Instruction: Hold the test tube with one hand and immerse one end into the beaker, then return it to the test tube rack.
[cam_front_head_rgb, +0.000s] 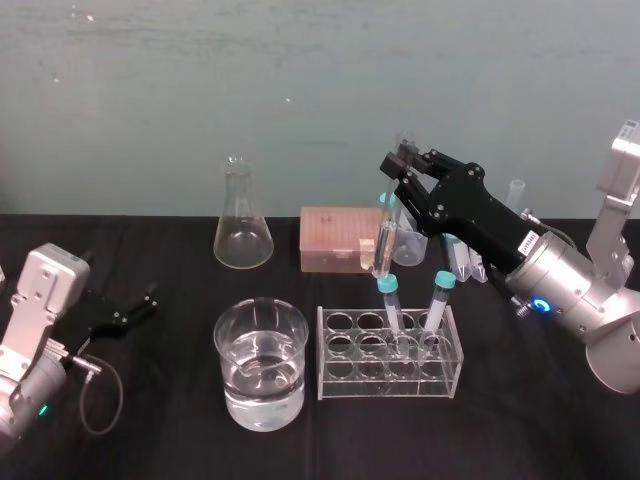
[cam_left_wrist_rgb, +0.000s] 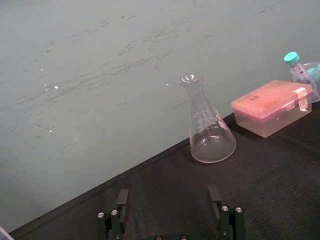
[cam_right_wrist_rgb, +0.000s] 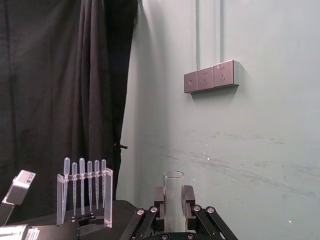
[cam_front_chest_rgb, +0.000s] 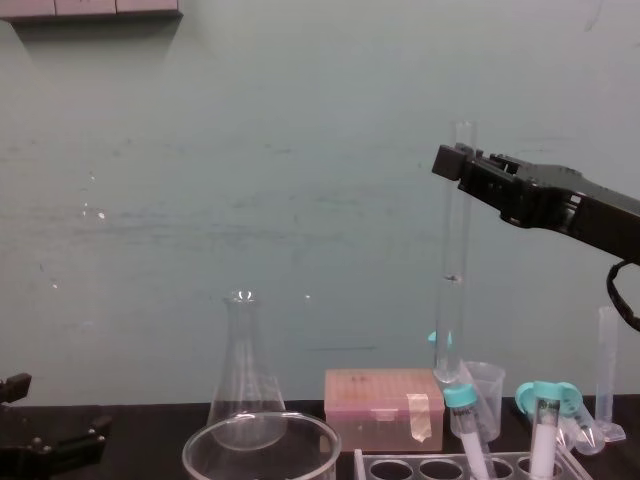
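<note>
Chest view: right gripper (cam_front_chest_rgb: 458, 166) clasps the test tube (cam_front_chest_rgb: 452, 285) aloft — left gripper (cam_front_head_rgb: 148, 302) idle, spread.

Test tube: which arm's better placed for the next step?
Right. The right gripper is shut on the test tube, holding it upright close to the test tube rack and the beaker. The left gripper sits open and empty, low on the far left.

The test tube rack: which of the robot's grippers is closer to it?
The right gripper: it hangs above the rack, holding a glass tube upright. The left gripper is beyond the beaker, far to the left.
</note>
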